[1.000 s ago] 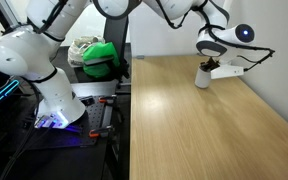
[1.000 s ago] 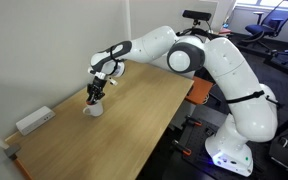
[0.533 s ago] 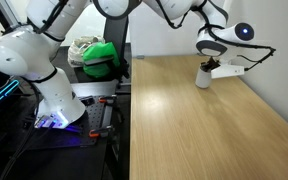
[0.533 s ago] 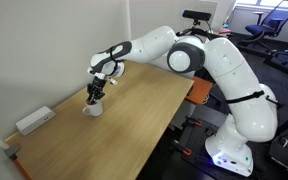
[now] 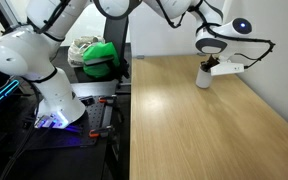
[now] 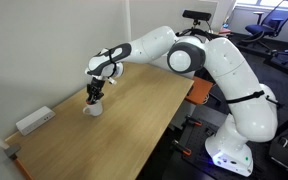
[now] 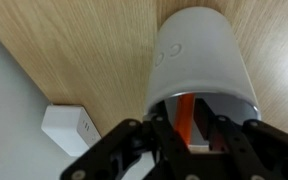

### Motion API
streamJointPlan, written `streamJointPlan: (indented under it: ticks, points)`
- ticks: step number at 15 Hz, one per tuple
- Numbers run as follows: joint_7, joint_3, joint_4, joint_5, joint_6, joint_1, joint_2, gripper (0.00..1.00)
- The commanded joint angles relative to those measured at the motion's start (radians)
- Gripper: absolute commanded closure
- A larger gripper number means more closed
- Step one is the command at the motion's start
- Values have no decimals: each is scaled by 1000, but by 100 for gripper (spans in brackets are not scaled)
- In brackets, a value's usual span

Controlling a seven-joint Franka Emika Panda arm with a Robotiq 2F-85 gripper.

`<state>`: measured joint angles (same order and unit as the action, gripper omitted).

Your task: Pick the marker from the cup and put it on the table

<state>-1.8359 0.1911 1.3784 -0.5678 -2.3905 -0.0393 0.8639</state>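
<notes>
The white cup point(image 5: 202, 79) stands on the light wood table point(image 5: 184, 135) near its far corner by the wall, seen in both exterior views point(image 6: 92, 109). In the wrist view the cup point(image 7: 199, 55) fills the upper right, and the orange-red marker point(image 7: 185, 112) stands up out of its mouth. My gripper point(image 7: 184, 130) hangs tilted over the cup, with its two black fingers part open on either side of the marker. The exterior views show the gripper point(image 5: 207, 67) point(image 6: 94, 94) just above the cup's rim; the marker is too small to make out there.
A white box-shaped unit point(image 6: 32, 121) point(image 7: 69, 130) lies on the table by the wall, close to the cup. A green bag point(image 5: 102, 56) and the robot's base point(image 5: 54, 100) stand beside the table's edge. The wall runs close behind the cup.
The arm's wrist has stayed at about the same height over the cup. The cup has not moved.
</notes>
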Motion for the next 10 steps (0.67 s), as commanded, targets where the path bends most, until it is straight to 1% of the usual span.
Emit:
streamJointPlan:
  ticks: [1, 6, 7, 8, 9, 10]
  points:
    - [77, 27, 24, 75, -41, -4, -23, 65]
    - [131, 51, 32, 142, -45, -10, -31, 65]
    - [141, 55, 32, 150, -43, -11, -32, 67]
    - [145, 57, 31, 158, -44, -12, -31, 79]
    - [151, 60, 31, 163, -41, -14, -31, 93]
    - [154, 62, 32, 167, -43, -14, -32, 99]
